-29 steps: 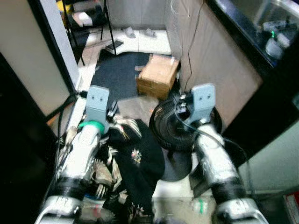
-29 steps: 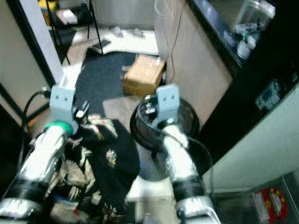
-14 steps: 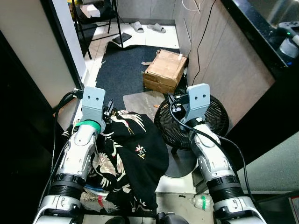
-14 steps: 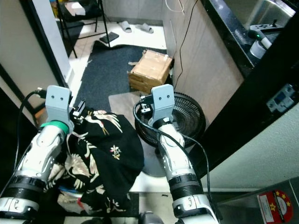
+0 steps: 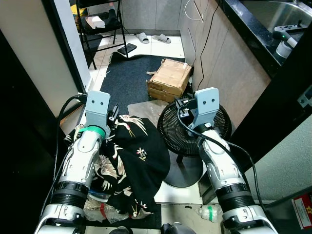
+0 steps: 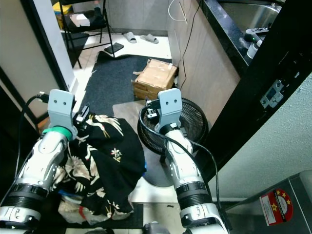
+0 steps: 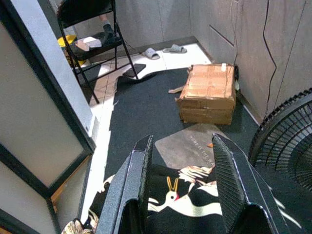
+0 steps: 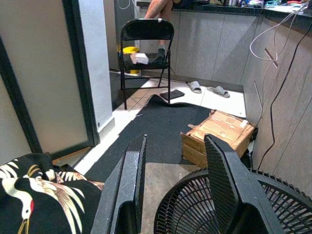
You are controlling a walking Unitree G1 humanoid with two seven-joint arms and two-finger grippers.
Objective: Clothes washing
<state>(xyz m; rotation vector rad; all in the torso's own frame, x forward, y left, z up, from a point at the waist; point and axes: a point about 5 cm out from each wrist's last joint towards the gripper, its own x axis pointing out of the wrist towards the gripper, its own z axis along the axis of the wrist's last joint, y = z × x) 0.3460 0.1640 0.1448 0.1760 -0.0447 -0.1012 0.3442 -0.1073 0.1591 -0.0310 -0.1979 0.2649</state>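
The left hand (image 7: 180, 195) is held out low in front of the robot with its two black fingers (image 7: 134, 190) spread wide and nothing between them. Just under and beyond those fingers lies the black garment (image 5: 136, 156), a dark cloth printed with white cranes and pale leaves, heaped over a pile beneath the left forearm and spilling toward the right arm. In the left wrist view the crane print sits directly below the gap between the fingers; whether the fingers touch the cloth cannot be told.

The right hand (image 8: 173, 195) is raised level with the left one, its fingers also set wide apart and empty. Right below and ahead of it stands a black floor fan (image 5: 195, 129), its round grille tipped upward, with its base (image 5: 183, 173) on the floor nearer the robot. The garment's edge lies just beside the fan, on the left hand's side of it.

Beyond both hands a dark mat (image 5: 129, 80) covers the floor, and a cardboard box (image 5: 169, 80) sits on it against the wooden cabinet wall (image 5: 229, 83), ahead of the right hand. Farther off stand a black folding chair (image 8: 146, 46) and a pair of slippers (image 8: 207, 89) on pale tiles. A black worktop (image 5: 253, 29) runs along the right arm's outer side.
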